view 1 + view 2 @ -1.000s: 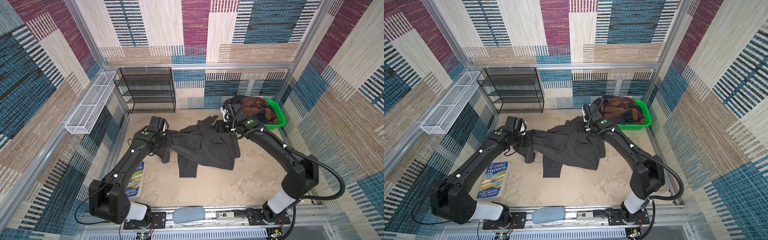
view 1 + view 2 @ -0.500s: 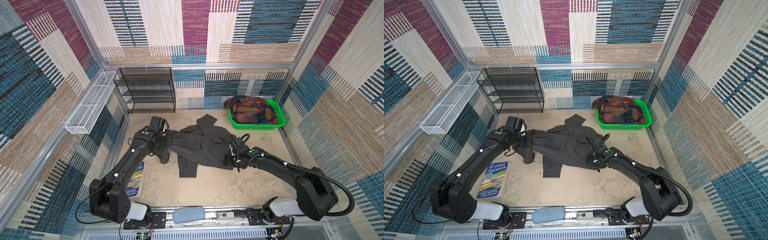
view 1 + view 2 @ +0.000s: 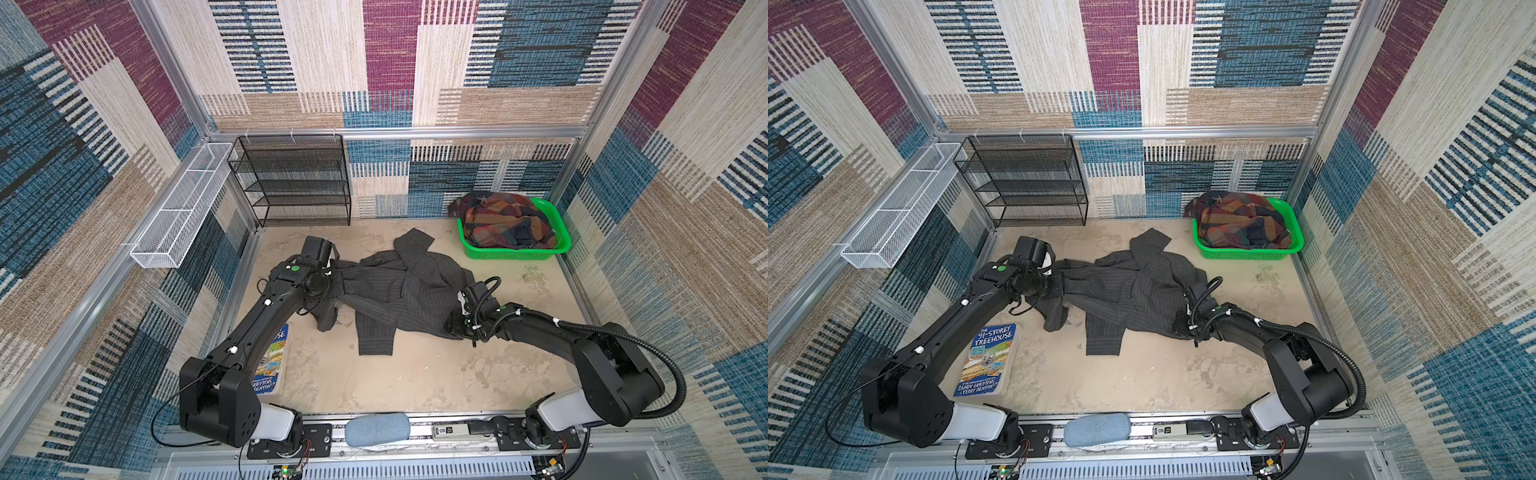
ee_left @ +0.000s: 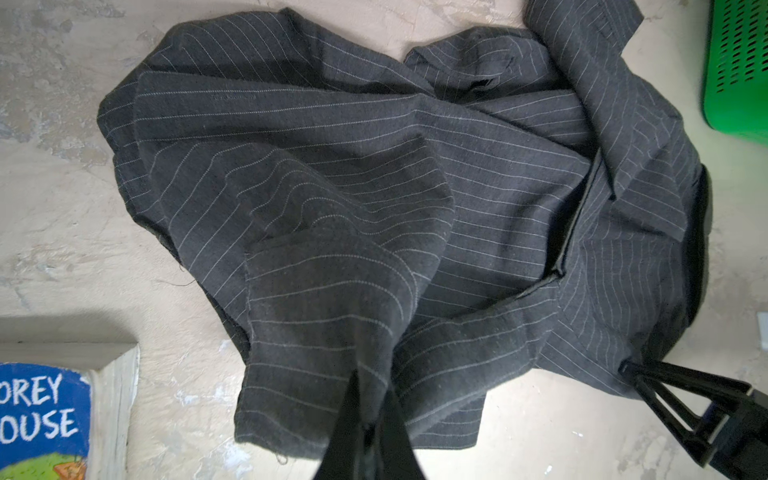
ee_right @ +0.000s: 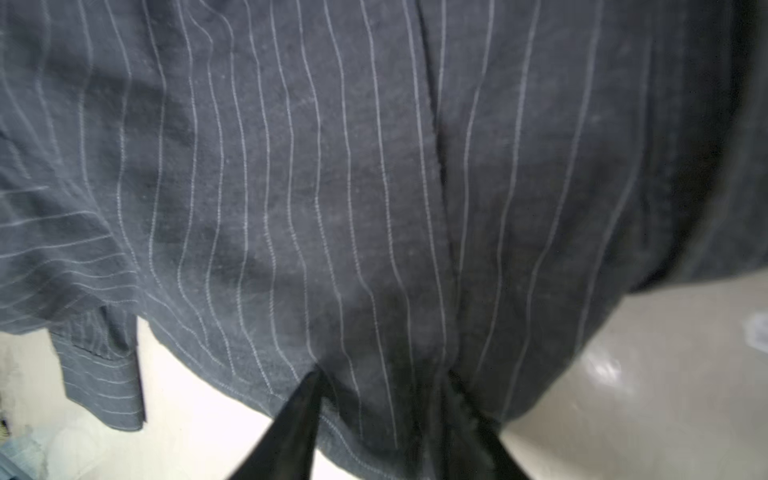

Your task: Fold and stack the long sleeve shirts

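The dark pinstriped shirt (image 3: pixel 399 291) (image 3: pixel 1125 286) lies crumpled mid-floor, one sleeve pointing toward the front. My left gripper (image 4: pixel 370 399) (image 3: pixel 332 286) is shut on a fold at its left edge, and the cloth (image 4: pixel 374 166) rises into the jaws. My right gripper (image 5: pixel 384 374) (image 3: pixel 451 328) sits low at the shirt's front right hem (image 5: pixel 332 166). Its fingers stand apart with the hem between them. The plaid shirt (image 3: pixel 505 220) (image 3: pixel 1241 220) is bundled in the green basket (image 3: pixel 515 252) at the back right.
A blue book (image 3: pixel 270 361) (image 3: pixel 986 359) lies on the floor under the left arm. A black mesh shelf (image 3: pixel 299 183) stands against the back wall. A white wire tray (image 3: pixel 178 208) hangs on the left wall. The green basket (image 4: pixel 735 62) sits close behind the grey shirt.
My right arm swung from the back by the basket down to the shirt's front right hem, and its jaws narrowed. The left arm has not moved.
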`<state>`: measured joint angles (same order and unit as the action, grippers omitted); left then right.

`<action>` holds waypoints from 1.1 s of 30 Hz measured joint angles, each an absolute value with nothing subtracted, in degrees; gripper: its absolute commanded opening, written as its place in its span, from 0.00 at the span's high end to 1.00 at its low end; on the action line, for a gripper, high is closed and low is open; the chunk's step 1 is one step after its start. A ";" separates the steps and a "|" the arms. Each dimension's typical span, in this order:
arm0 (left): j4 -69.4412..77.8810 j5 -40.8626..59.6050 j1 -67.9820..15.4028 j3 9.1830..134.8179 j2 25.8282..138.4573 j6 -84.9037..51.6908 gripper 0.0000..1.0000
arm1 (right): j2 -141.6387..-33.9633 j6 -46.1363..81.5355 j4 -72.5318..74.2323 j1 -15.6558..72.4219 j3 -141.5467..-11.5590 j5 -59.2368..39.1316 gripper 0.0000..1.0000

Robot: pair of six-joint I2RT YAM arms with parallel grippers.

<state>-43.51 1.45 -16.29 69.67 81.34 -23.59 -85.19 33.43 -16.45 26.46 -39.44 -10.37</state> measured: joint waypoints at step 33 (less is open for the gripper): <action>-47.57 10.07 -6.46 51.42 67.53 -57.28 0.44 | -75.20 21.56 -29.87 15.11 -51.09 -5.41 1.00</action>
<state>-47.57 10.07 -6.46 51.42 67.53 -57.28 -75.20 21.56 -29.87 15.11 -51.09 -5.41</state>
